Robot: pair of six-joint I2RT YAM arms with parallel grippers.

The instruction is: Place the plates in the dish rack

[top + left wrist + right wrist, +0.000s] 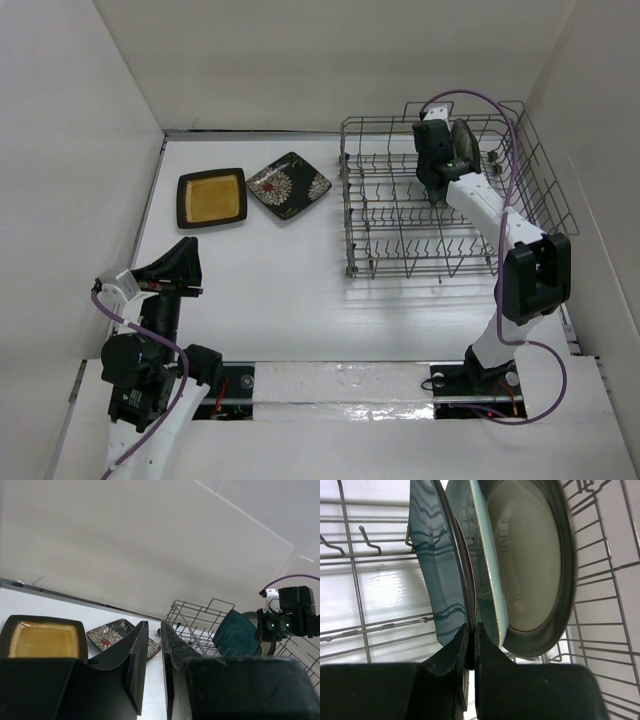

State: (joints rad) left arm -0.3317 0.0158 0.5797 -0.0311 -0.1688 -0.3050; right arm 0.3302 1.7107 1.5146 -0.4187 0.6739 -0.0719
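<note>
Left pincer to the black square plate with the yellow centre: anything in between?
Nothing visible. Bare white table lies between the left pincer and the black square plate with the yellow centre; the black flowered square plate sits off to its right.

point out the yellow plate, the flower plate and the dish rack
yellow plate [212,197], top view, on its yellow centre
flower plate [289,185], top view, on its middle
dish rack [420,268], top view, on its near wire wall

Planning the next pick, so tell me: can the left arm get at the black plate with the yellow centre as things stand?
Probably yes. The yellow-centred plate lies flat on open table, just beyond the left gripper, with nothing between them. The flowered plate lies beside it, not on it.
</note>
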